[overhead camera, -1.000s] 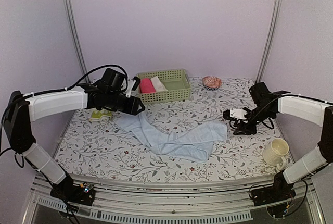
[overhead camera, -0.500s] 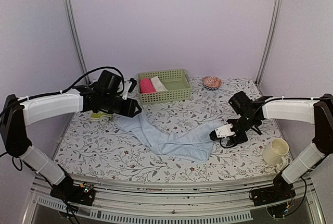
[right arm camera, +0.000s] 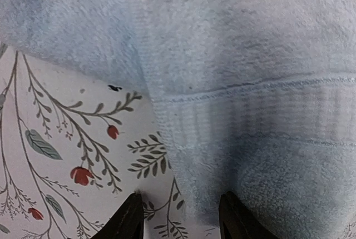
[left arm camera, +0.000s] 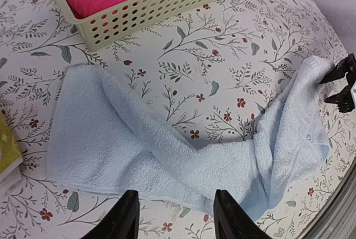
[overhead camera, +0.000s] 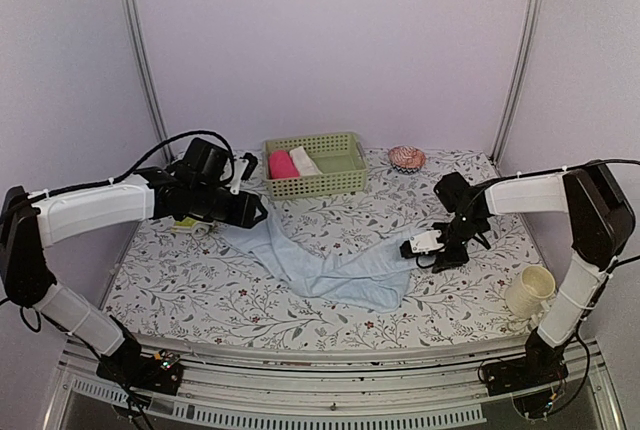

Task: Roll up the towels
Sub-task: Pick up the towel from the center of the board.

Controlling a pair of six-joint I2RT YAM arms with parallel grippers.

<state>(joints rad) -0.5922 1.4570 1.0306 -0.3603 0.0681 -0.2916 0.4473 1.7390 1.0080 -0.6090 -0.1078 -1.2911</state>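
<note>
On floral tabletop (overhead camera: 450, 300), fluffy blue towel (overhead camera: 330, 265) lies crumpled; L claw (left arm camera: 176, 194) & R claw (right arm camera: 181, 195) both open.

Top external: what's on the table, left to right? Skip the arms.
yellow-green towel → basket → pink round thing → cup. Blue towel overlaps the basket's span, so unplaced.

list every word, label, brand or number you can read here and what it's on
No readable text anywhere.
Table cover: only printed leaves and flowers.
Light blue towel, basket, cup: no lettering shows.
Yellow-green towel: pale printed shapes, too small to read as anything.
</note>
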